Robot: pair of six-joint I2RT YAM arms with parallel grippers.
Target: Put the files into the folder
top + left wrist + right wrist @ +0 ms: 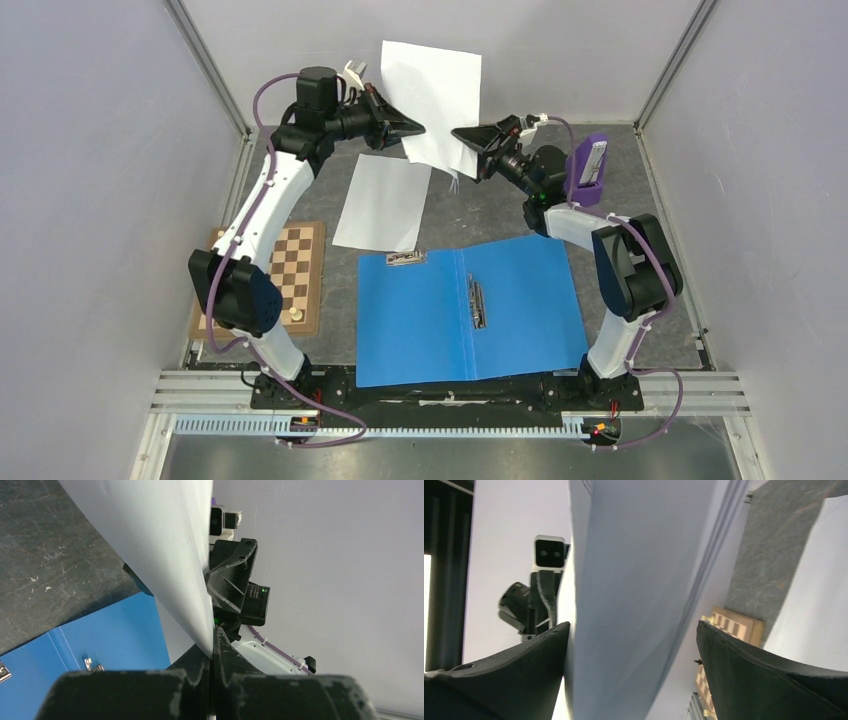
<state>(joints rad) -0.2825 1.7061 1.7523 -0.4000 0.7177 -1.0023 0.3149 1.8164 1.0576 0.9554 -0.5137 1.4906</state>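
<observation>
your left hand (415, 127) is clamped on a sheet (435, 90) held up over the far table; your right hand (462, 135) gapes around its other edge. close carelessly and it creases. the folder (470, 308) lies open nearby.

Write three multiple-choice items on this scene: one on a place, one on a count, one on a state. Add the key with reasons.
1. Where is the chessboard?
A. left of the folder
B. on the folder
C. at the far wall

2. How many white sheets show, counting the raised one?
A. one
B. two
C. four

3. How is the folder?
A. closed
B. standing upright
C. lying open and flat

Key: 1 A, it sits under the left arm, beside the folder. 2 B, one sheet lies on the table and the raised sheet hangs from the shut left end effector. 3 C, both blue halves and the inner clip show.
</observation>
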